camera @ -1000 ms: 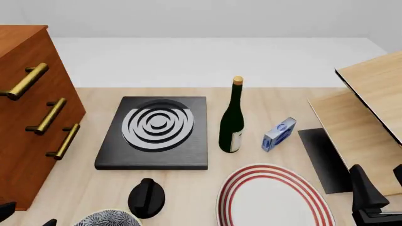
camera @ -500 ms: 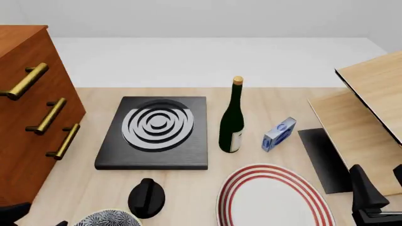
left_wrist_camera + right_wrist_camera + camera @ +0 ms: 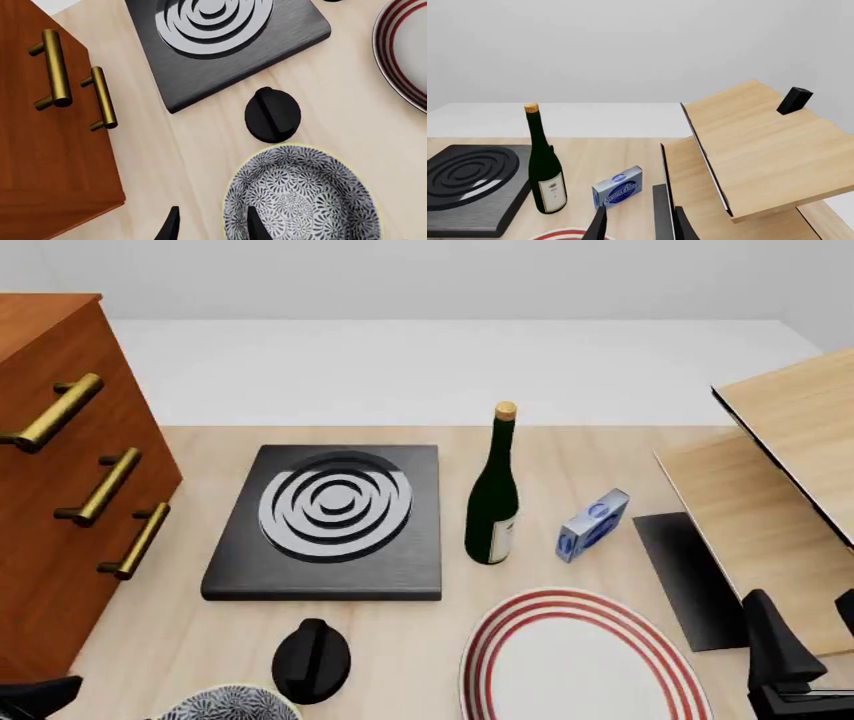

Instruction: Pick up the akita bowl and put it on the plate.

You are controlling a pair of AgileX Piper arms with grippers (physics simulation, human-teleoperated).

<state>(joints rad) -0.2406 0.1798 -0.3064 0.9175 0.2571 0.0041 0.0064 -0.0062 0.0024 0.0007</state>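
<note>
Navy-and-white lace-patterned akita bowl [image 3: 300,197] is seen below the unclenched, empty left gripper [image 3: 210,225], to the left of the red-ringed white plate [image 3: 581,660]. The black round knob [image 3: 272,115] beside it could be struck if the reach overshoots.

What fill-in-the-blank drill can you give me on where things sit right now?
1. The akita bowl lies on the table, not yet on the ____.
2. The black knob sits between the bowl and the ____.
3. The tall upright thing beside the stove is a dark ____ with a cork.
4. The left gripper has its fingers ____, over the bowl's rim.

Missing words: plate; stove; bottle; open
</note>
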